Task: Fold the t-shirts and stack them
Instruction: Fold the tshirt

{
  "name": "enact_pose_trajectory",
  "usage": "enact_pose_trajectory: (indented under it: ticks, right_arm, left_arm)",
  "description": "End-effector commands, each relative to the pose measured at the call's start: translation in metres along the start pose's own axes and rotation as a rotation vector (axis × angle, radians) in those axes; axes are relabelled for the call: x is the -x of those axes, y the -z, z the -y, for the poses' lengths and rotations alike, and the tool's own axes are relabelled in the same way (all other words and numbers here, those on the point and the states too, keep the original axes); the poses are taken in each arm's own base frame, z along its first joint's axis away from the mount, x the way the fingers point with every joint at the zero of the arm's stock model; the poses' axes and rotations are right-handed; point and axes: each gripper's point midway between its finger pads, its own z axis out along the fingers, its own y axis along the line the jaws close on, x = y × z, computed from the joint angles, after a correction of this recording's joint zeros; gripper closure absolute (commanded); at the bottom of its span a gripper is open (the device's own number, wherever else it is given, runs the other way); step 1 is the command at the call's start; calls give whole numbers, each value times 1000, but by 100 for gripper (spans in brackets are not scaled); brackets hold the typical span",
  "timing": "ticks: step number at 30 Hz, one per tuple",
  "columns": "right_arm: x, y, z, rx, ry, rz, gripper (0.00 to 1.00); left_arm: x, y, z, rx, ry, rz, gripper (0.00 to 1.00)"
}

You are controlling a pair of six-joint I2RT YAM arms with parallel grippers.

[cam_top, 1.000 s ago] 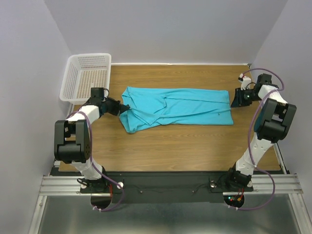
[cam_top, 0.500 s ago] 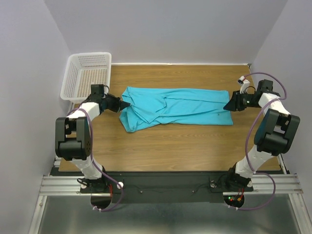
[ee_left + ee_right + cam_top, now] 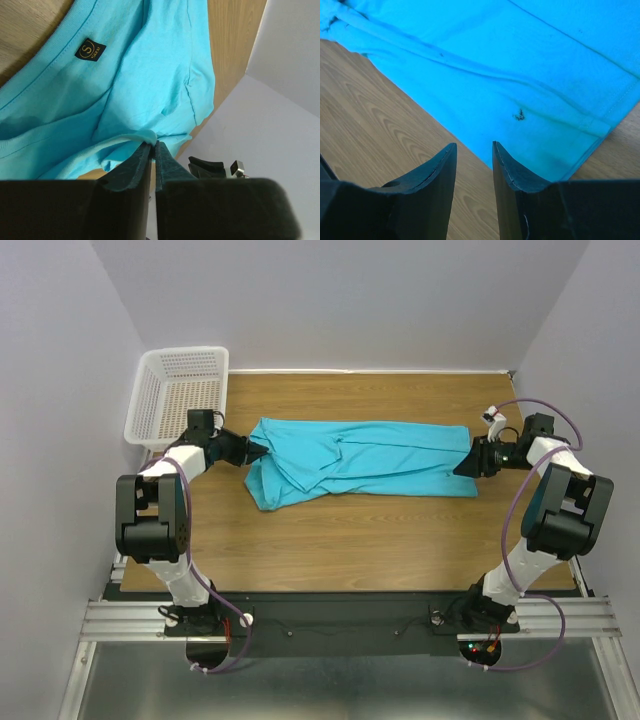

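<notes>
Right pincer point(image 3: 462, 468) has moved slightly inward over the last second and now sits at the right end of the shirt point(image 3: 370, 460). Left pincer point(image 3: 258, 451) has shifted slightly toward the far side and remains at the shirt's left end.

Left pincer point(image 3: 152, 144): the fingers are drawn almost together, with only a thin slit between them. A small raised fold of cloth is caught at the tips, and the fabric slopes up to that point from both sides. Finding: it grips the shirt point(image 3: 140, 65). Beyond the tips lies the neck opening, with a dark label point(image 3: 90, 49) marked "S" inside the neckband.

Right pincer point(image 3: 472, 145): the fingers stand apart with a clear gap, and bare wood and the shirt's point(image 3: 520, 65) edge show between them. Finding: open, nothing held. The tips sit low at the shirt's near right corner; whether they touch the cloth cannot be told. A small dark mark point(image 3: 519, 115) shows on the cloth just beyond the tips, near the stitched hem.

Shirt: it lies on the table point(image 3: 380, 530) with its long axis running left to right, in the far half. The right part lies fairly flat with lengthwise creases. The left part is bunched, with a flap hanging toward the near edge.

Basket point(image 3: 140, 405): it stands at the far left corner, just behind the left arm and apart from the shirt.
</notes>
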Motion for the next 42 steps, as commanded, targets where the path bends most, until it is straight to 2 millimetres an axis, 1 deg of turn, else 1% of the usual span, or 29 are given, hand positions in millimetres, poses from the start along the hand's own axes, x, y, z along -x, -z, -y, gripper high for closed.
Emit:
enact_pose_trajectory:
  ticks: [1, 3, 5, 9, 10, 11, 12, 14, 15, 16, 17, 18, 19, 20, 21, 22, 23, 24, 25, 26, 27, 29, 32, 33, 34, 35, 37, 42]
  right_arm:
    - [17, 7, -11, 14, 74, 47, 60]
    - [18, 8, -12, 13, 81, 50, 60]
    - [18, 8, -12, 13, 82, 50, 60]
    - [18, 10, -13, 10, 88, 51, 60]
    - [19, 10, -13, 7, 91, 52, 60]
    - [18, 10, -14, 7, 90, 50, 60]
    - [19, 11, -14, 4, 97, 52, 60]
    - [17, 11, -16, 6, 101, 51, 60]
    - [16, 11, -16, 6, 99, 50, 60]
    - [16, 11, -18, 11, 103, 53, 60]
    - [15, 11, -18, 13, 100, 51, 60]
    - [15, 11, -19, 18, 101, 54, 60]
    - [15, 11, -19, 20, 99, 55, 60]
    - [15, 11, -20, 22, 98, 55, 60]
    - [15, 11, -19, 20, 97, 56, 60]
    - [16, 11, -20, 22, 99, 57, 60]
    - [16, 11, -20, 22, 99, 57, 60]
    - [15, 11, -21, 24, 95, 56, 60]
    - [14, 11, -21, 26, 95, 56, 60]
    - [13, 10, -21, 27, 93, 55, 60]
    - [13, 10, -21, 28, 93, 54, 60]
    - [12, 10, -22, 28, 93, 53, 60]
    - [10, 10, -21, 25, 94, 49, 60]
    - [9, 10, -21, 26, 93, 47, 60]
    - [9, 9, -21, 27, 91, 46, 60]
    - [9, 9, -21, 29, 91, 46, 60]
    - [9, 9, -21, 27, 92, 46, 60]
    - [7, 9, -19, 20, 96, 40, 60]
  left_arm:
    - [1, 5, 26, -67, -71, 0, 73]
    - [2, 8, 32, -80, -98, 6, 66]
    - [3, 9, 36, -92, -128, 10, 61]
    - [3, 18, 55, -141, -221, 19, 54]
    - [4, 22, 61, -160, -284, 32, 53]
    - [2, 30, 68, -183, -332, 43, 52]
    - [4, 36, 78, -220, -451, 69, 45]
    - [4, 50, 86, -216, -580, 103, 29]
    - [7, 50, 77, -177, -629, 114, 28]
    - [13, 55, 77, -142, -683, 145, 28]
    - [5, 53, 62, -65, -791, 128, 28]
    - [7, 51, 58, -6, -853, 162, 28]
    - [17, 53, 49, 61, -897, 193, 28]
    - [11, 48, 35, 148, -984, 171, 28]
    - [19, 47, 27, 246, -1053, 222, 28]
    - [21, 45, 23, 306, -1106, 244, 28]
    - [7, 35, 15, 366, -1175, 223, 28]
    - [20, 38, 7, 480, -1253, 282, 28]
    - [19, 36, 3, 521, -1291, 285, 29]
    - [19, 29, -4, 567, -1323, 282, 29]
    - [19, 28, -8, 620, -1360, 301, 29]
    - [21, 22, -13, 640, -1372, 311, 29]
    - [26, 19, -16, 662, -1378, 324, 29]
    - [26, 17, -17, 662, -1381, 315, 30]
    - [25, 15, -13, 651, -1380, 311, 30]
    - [21, 7, -17, 641, -1380, 275, 31]
    - [19, 1, -16, 624, -1374, 259, 32]
    - [14, -14, -27, 579, -1318, 183, 37]
